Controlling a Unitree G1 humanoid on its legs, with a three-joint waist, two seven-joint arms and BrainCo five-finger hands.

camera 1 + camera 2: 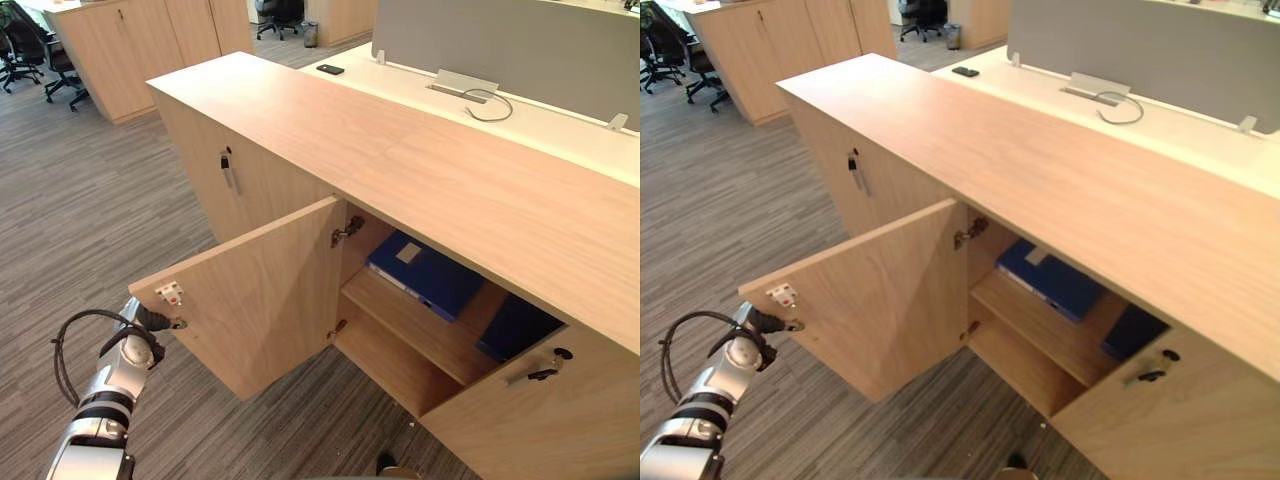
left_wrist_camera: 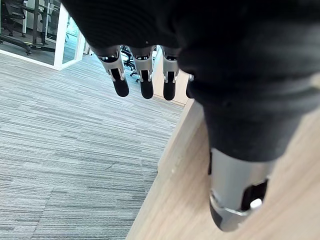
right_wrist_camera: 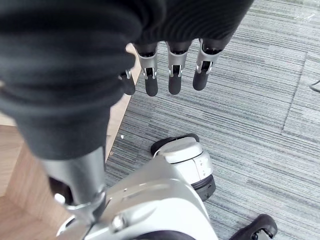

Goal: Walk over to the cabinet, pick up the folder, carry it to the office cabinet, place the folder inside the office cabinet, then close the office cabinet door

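One folder [image 1: 425, 275] well beyond left hand [image 1: 148, 320]

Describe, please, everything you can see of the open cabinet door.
The open door is a flat panel of pale wood-look board, swung wide out from the cabinet over grey carpet. Two metal hinges hold its inner edge, one high, one low. A small white catch plate sits near its top free corner. The left hand is at that free edge with straight fingers; whether it touches is unclear.
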